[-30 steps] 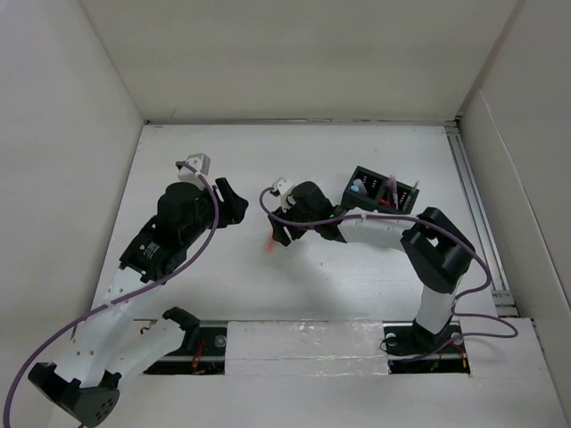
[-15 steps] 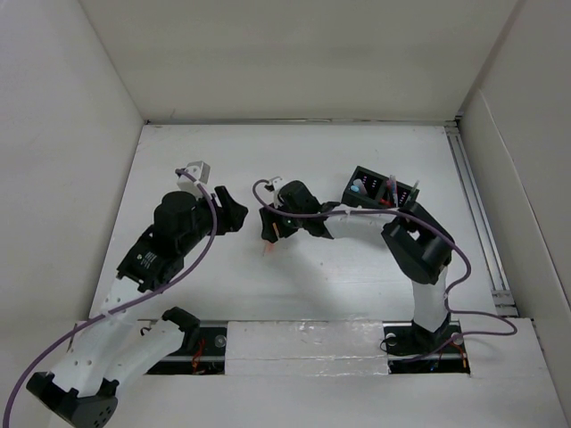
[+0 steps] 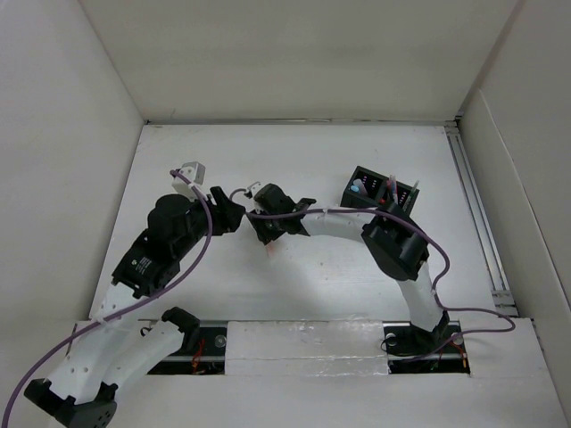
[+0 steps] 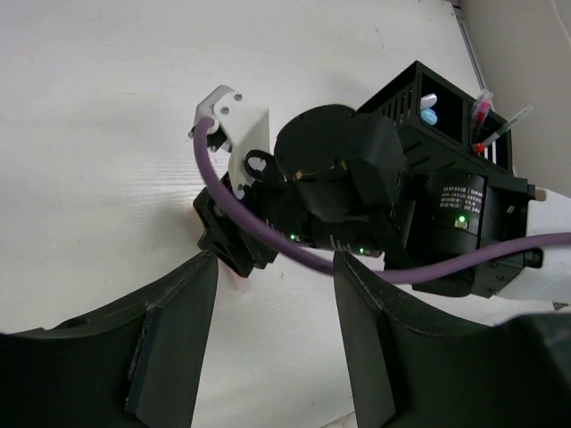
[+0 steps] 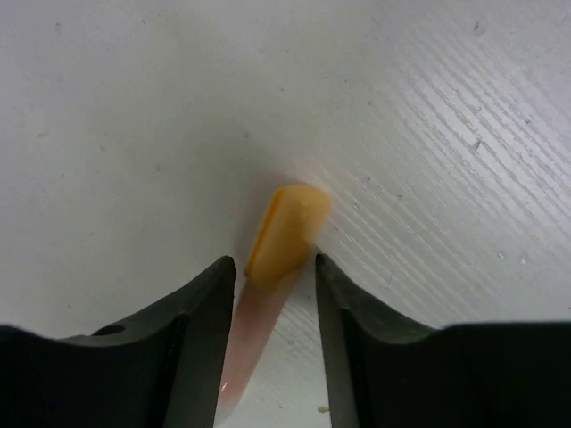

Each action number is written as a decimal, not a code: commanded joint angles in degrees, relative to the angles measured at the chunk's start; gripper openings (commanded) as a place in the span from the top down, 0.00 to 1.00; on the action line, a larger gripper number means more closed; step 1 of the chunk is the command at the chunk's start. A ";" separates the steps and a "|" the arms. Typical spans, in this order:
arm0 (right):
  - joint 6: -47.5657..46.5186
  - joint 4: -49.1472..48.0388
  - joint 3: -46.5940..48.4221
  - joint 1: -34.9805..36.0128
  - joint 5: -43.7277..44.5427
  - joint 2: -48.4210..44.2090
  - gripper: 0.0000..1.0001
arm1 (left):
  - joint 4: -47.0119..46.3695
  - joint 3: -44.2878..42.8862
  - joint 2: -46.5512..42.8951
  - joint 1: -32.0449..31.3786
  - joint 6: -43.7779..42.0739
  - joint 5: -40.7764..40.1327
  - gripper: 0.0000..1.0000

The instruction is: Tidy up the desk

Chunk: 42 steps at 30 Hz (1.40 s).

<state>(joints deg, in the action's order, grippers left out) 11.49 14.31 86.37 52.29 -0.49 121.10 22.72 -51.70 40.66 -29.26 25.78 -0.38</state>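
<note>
On the white desk point(image 3: 339, 285) lies a pink translucent pen with an orange cap point(image 5: 287, 232); only its pink tip point(image 3: 270, 252) shows in the top view. My right gripper point(image 3: 268, 234) is down at the desk, open, its fingers point(image 5: 201, 339) on either side of the pen, without clamping it. My left gripper point(image 3: 234, 212) is open and empty just left of the right wrist. In the left wrist view, its fingers point(image 4: 178, 348) frame bare desk and the right wrist's black body.
A small black two-compartment organizer box point(image 3: 382, 190) stands at the back right with pens and a blue-tipped item in it; it also shows in the left wrist view point(image 4: 446, 116). A metal rail point(image 3: 477, 214) runs along the right edge. White walls enclose the desk.
My right arm has stretched left and brought its gripper down over the pen. My left gripper has barely moved.
</note>
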 commanded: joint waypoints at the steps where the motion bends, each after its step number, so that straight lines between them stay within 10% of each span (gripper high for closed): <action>1: -2.52 5.64 1.27 1.14 4.88 0.89 0.55 | -0.66 -4.98 0.03 -0.28 -0.82 -1.81 0.51; 10: -3.04 -6.71 -7.96 0.62 1.72 -6.03 0.96 | 0.39 -14.57 1.88 -0.28 -0.91 -1.02 0.51; 19: -17.54 -25.34 -19.03 -13.76 -4.68 -31.94 1.00 | -2.59 -8.95 1.87 -0.28 2.17 5.03 0.50; 30: -23.79 -33.81 -24.84 -36.89 -25.86 -38.39 1.00 | -13.23 -5.76 7.83 -0.28 4.46 19.28 0.53; 42: -16.85 -48.75 -38.73 -44.91 -33.43 -38.22 1.00 | -4.77 -17.30 22.18 -19.88 -0.65 -11.32 0.47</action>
<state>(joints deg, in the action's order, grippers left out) -7.68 -25.21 49.23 8.29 -29.12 83.31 18.68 -67.16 64.42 -46.06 24.86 -3.46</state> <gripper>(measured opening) 0.304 0.517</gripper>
